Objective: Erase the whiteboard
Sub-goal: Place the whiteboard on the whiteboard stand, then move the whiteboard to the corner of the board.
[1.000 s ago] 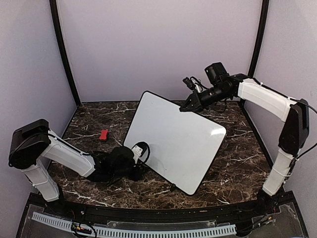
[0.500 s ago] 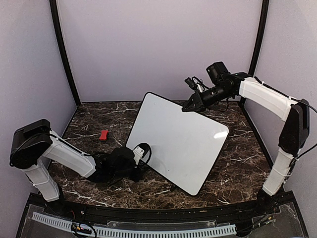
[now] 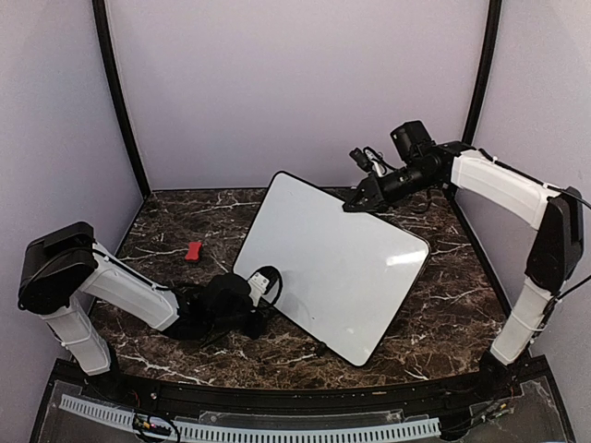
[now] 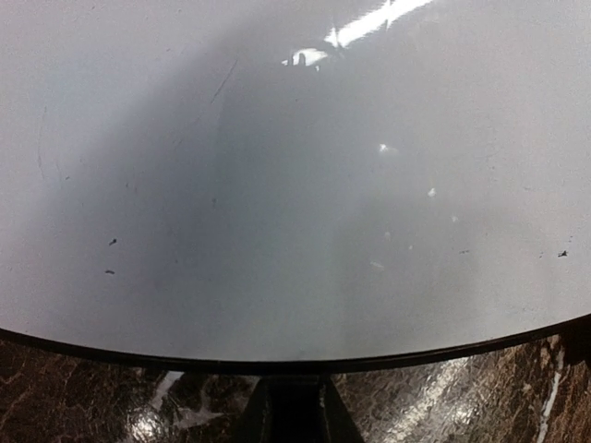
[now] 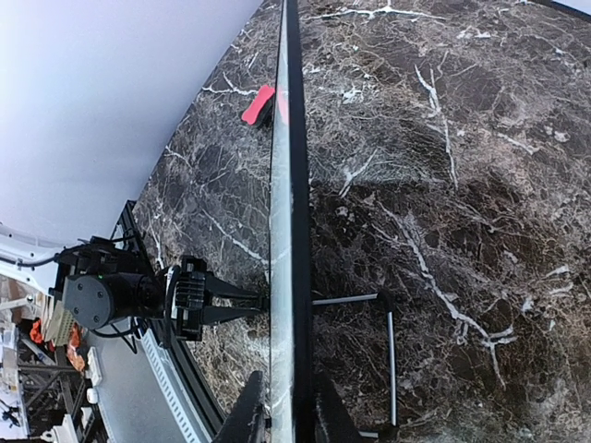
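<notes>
tilted whiteboard, red eraser aside; left hand closed, right hand unclear

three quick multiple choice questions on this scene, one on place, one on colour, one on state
1. The eraser lies: A on the whiteboard; B on the table, left of the whiteboard; C at the table's right edge.
2. The whiteboard's rim is: A red; B blue; C black.
3. The whiteboard's face is: A covered in writing; B nearly blank; C cracked.

1 B, it sits on marble apart from the board; 2 C, a thin dark edge; 3 B, only faint specks.
</notes>
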Controlling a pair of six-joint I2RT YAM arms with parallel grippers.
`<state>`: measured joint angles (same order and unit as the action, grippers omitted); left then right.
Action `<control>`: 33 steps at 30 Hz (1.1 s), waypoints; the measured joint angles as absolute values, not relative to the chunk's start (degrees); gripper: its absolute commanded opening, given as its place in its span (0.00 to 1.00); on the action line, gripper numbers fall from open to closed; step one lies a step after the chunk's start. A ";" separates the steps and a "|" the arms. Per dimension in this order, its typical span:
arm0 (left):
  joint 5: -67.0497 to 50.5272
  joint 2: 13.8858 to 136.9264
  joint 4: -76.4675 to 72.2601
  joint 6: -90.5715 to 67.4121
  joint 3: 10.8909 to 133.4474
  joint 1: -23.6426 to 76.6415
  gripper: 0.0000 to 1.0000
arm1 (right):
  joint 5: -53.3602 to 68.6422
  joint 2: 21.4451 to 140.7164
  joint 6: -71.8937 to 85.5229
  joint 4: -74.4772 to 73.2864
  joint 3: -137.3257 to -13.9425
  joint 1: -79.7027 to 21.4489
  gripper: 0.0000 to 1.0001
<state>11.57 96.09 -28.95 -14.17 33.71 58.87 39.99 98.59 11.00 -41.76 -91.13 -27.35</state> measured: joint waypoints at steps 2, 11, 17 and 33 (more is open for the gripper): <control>11.62 96.12 -28.95 -14.22 33.71 58.87 0.07 | 40.12 97.73 10.90 -40.97 -90.08 -27.35 0.20; 11.75 96.12 -28.95 -14.59 33.71 58.87 0.00 | 40.05 96.82 10.17 -39.77 -88.62 -27.35 0.40; 11.81 96.12 -28.93 -14.83 33.71 58.87 0.00 | 37.36 96.82 10.39 -40.82 -91.98 -27.20 0.45; 16.40 101.25 -23.99 -19.75 41.89 58.76 0.00 | 8.43 82.32 14.74 -39.97 -91.85 -22.81 0.56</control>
